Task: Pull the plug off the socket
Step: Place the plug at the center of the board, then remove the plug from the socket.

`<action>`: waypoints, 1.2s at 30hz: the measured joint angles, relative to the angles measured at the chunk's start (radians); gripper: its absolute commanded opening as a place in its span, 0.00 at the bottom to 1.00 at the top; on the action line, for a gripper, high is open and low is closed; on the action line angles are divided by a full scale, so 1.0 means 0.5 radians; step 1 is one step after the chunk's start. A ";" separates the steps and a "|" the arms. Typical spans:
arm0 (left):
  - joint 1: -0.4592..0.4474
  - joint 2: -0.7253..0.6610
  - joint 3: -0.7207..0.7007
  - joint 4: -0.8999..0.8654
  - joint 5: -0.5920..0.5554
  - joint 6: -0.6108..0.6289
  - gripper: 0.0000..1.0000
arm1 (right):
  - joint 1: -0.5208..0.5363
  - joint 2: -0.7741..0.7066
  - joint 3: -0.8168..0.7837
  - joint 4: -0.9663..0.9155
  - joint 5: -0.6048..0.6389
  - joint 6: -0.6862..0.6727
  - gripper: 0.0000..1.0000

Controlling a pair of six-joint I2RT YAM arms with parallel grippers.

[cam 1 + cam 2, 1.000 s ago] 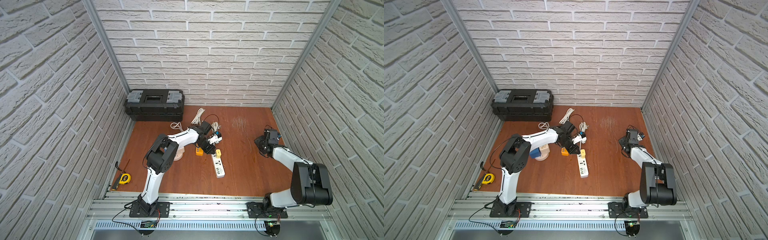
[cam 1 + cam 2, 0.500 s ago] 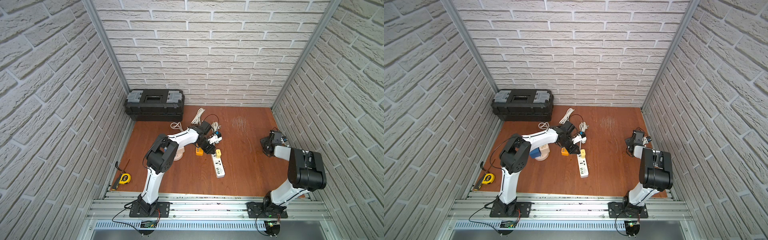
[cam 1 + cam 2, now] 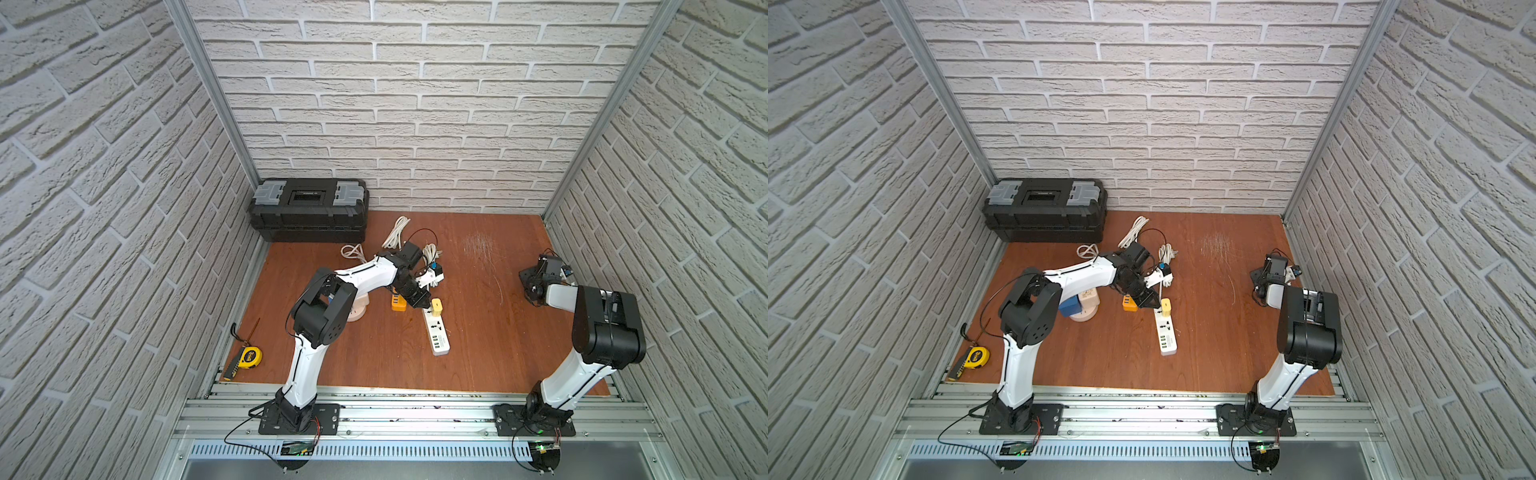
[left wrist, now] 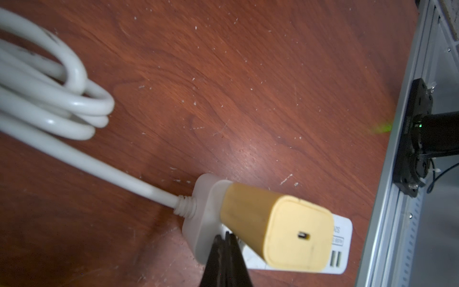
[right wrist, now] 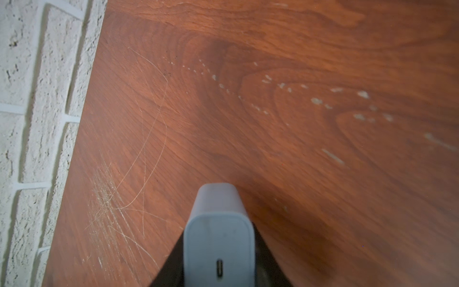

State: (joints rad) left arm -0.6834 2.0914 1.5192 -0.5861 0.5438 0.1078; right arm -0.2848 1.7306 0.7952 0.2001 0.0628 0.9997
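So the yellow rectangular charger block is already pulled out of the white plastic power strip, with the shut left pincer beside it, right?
Not pulled out: the left wrist view shows the yellow rectangular charger block standing plugged into the white plastic power strip, at its cable end. The shut left pincer is beside it, as you say.

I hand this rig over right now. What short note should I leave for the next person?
Left claw: shut, empty, tips on the power strip beside the yellow plug.
Right claw: near the right wall, a grey plug between its jaws; gripped or released, I cannot tell.
Done: the grey plug is away from the strip.
Left: the yellow plug sits in its socket; pull it out.
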 measured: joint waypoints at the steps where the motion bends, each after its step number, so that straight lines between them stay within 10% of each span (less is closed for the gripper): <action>1: 0.000 0.000 0.000 0.000 0.000 0.000 0.00 | 0.000 -0.037 -0.027 -0.038 0.002 -0.021 0.67; 9: 0.000 0.001 0.000 0.001 0.002 -0.001 0.00 | 0.001 -0.420 -0.105 -0.294 -0.002 -0.204 0.83; 26: 0.000 0.000 -0.004 0.005 0.006 0.000 0.00 | 0.269 -1.696 -0.186 -1.219 -0.299 -0.761 0.69; 36: 0.000 0.000 -0.004 0.005 0.007 0.000 0.00 | 0.771 -1.804 -0.198 -1.544 -0.449 -0.932 0.64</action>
State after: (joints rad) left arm -0.6834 2.0914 1.5173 -0.5835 0.5472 0.1078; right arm 0.1005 0.8288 0.6960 -0.5720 -0.1619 0.5339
